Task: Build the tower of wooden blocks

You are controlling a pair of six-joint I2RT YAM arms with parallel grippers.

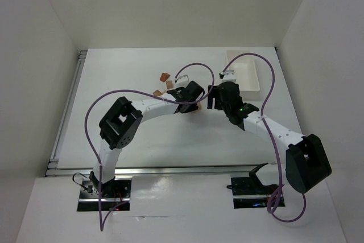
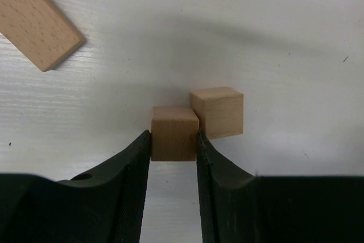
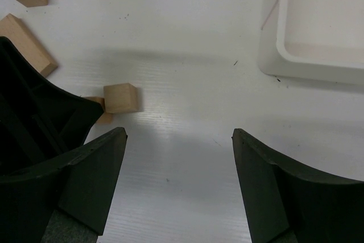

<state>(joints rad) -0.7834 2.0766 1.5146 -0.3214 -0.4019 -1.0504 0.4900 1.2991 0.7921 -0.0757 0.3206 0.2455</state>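
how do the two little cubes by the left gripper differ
The near cube is clamped in the left gripper; the far cube stands free. The near cube lies square to the gripper; the far cube is turned slightly. Both are light wood, similar in size.

Matt wooden cube (image 2: 174, 133), smooth plastic tray (image 3: 272, 44)

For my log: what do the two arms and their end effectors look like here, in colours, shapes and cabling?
Both arms pair boxy black joint housings with white tubular links: left arm, right arm. A purple cable loops loosely along each one. The right arm shows a small green light. The left end effector and right end effector each have two matte black fingers with flat inner faces.
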